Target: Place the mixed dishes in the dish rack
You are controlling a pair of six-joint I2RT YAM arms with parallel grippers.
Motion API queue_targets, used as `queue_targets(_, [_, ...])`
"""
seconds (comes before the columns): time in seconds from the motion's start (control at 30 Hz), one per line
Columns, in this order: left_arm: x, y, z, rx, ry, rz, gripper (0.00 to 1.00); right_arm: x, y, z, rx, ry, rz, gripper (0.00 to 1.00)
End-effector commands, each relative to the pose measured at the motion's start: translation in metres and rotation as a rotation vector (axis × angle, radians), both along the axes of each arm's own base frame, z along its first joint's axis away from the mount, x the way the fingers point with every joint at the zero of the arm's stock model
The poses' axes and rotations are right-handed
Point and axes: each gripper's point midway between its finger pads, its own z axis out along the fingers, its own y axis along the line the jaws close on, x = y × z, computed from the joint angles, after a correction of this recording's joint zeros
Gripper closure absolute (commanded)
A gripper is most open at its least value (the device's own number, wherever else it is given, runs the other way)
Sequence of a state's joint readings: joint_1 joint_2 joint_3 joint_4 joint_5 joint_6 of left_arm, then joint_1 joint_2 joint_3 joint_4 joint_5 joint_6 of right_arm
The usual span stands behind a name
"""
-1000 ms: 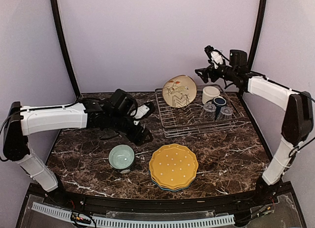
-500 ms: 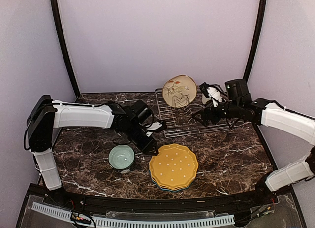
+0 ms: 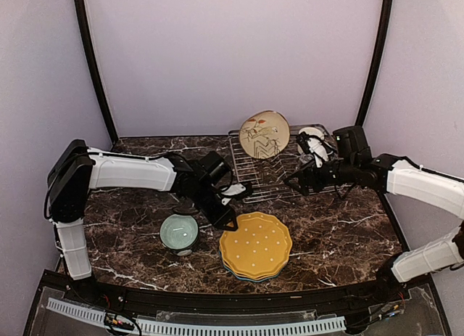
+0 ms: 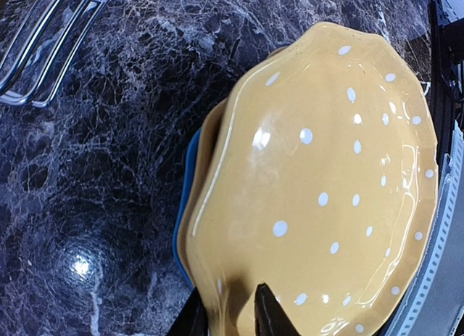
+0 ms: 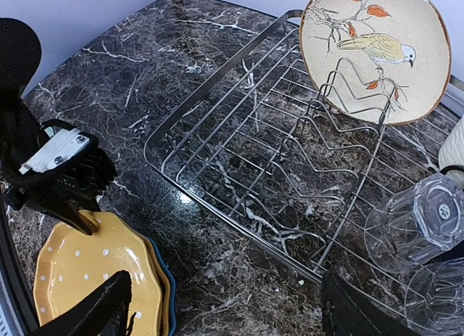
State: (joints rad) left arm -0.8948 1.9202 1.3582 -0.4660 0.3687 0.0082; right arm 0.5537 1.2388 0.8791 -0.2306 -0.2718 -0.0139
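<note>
A yellow dotted plate [image 3: 255, 243] [image 4: 326, 169] tops a stack at the table's front, with a blue plate [image 4: 185, 212] lowest. My left gripper [image 3: 230, 221] [image 4: 232, 318] is shut on the top plate's left rim, one finger outside it and one on its face. The mint-green bowl [image 3: 179, 231] sits just left of it. The dish rack [image 3: 250, 194] [image 5: 239, 154] holds the cream bird plate [image 3: 264, 134] [image 5: 377, 49] upright, two upturned glass tumblers [image 5: 420, 220] and a cream mug [image 3: 312, 135]. My right gripper [image 3: 304, 180] [image 5: 228, 314] hangs open and empty over the rack's front edge.
Black frame posts [image 3: 94, 67] stand at the back corners and lilac walls close in on three sides. The right arm's forearm [image 3: 413, 178] reaches across the rack's right end. Dark marble [image 3: 123, 220] lies between the bowl and the left edge.
My left gripper slid right and down to the plate stack and closed on the top plate's rim. My right arm swung down from above the rack to its front edge.
</note>
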Motion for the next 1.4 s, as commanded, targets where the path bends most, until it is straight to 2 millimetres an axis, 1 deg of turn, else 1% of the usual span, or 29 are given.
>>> queue_targets(0.0, [0.003, -0.009, 0.001, -0.017, -0.034, -0.036, 0.80, -0.003, 0.007, -0.007, 0.025, 0.027, 0.011, 0.13])
queue_targets(0.07, [0.004, -0.008, -0.001, -0.009, -0.039, -0.029, 0.84, -0.003, 0.008, -0.009, 0.027, 0.039, 0.009, 0.14])
queue_targets(0.17, [0.006, -0.007, -0.001, -0.003, -0.045, -0.021, 0.95, -0.005, 0.007, -0.010, 0.025, 0.057, 0.007, 0.13])
queue_targets(0.23, [0.006, -0.007, 0.002, -0.002, -0.048, -0.014, 0.99, -0.006, 0.006, -0.010, 0.023, 0.068, 0.002, 0.12])
queue_targets(0.3, [0.007, -0.006, 0.007, -0.008, -0.051, -0.007, 0.99, -0.009, 0.004, -0.009, 0.017, 0.087, -0.008, 0.10])
queue_targets(0.43, [0.007, -0.007, 0.026, -0.046, -0.072, 0.007, 0.99, -0.018, 0.005, -0.004, 0.037, 0.121, 0.008, 0.08])
queue_targets(0.57, [0.010, -0.011, 0.057, -0.131, -0.117, 0.035, 0.99, -0.034, 0.012, 0.000, 0.083, 0.169, 0.071, 0.06])
queue_targets(0.6, [0.011, -0.012, 0.068, -0.163, -0.140, 0.040, 0.99, -0.038, 0.014, 0.002, 0.098, 0.182, 0.091, 0.06])
queue_targets(0.63, [0.012, -0.011, 0.074, -0.177, -0.154, 0.050, 0.99, -0.042, 0.016, 0.001, 0.109, 0.198, 0.107, 0.07])
queue_targets(0.7, [0.015, -0.010, 0.093, -0.222, -0.206, 0.067, 0.99, -0.048, 0.020, -0.001, 0.128, 0.232, 0.135, 0.09])
queue_targets(0.73, [0.019, -0.008, 0.095, -0.230, -0.232, 0.080, 0.99, -0.052, 0.023, -0.002, 0.137, 0.251, 0.154, 0.10])
queue_targets(0.77, [0.021, -0.009, 0.105, -0.255, -0.257, 0.086, 0.99, -0.053, 0.025, -0.006, 0.141, 0.273, 0.165, 0.12])
queue_targets(0.8, [0.021, -0.006, 0.103, -0.251, -0.266, 0.093, 0.99, -0.055, 0.028, -0.009, 0.143, 0.293, 0.175, 0.14])
queue_targets(0.83, [0.022, -0.006, 0.109, -0.269, -0.284, 0.097, 0.99, -0.056, 0.030, -0.013, 0.142, 0.310, 0.184, 0.15])
queue_targets(0.87, [0.023, -0.005, 0.108, -0.268, -0.288, 0.101, 0.99, -0.057, 0.033, -0.018, 0.137, 0.326, 0.191, 0.16])
queue_targets(0.93, [0.023, -0.004, 0.113, -0.287, -0.304, 0.107, 0.99, -0.060, 0.040, -0.027, 0.121, 0.350, 0.208, 0.17])
queue_targets(1.03, [0.023, -0.003, 0.120, -0.317, -0.327, 0.113, 0.99, -0.062, 0.048, -0.039, 0.094, 0.378, 0.231, 0.22])
queue_targets(1.27, [0.022, 0.001, 0.128, -0.339, -0.352, 0.126, 0.99, -0.060, 0.059, -0.051, 0.081, 0.404, 0.262, 0.35])
queue_targets(1.37, [0.022, 0.003, 0.130, -0.350, -0.367, 0.132, 0.99, -0.062, 0.062, -0.055, 0.089, 0.420, 0.281, 0.44])
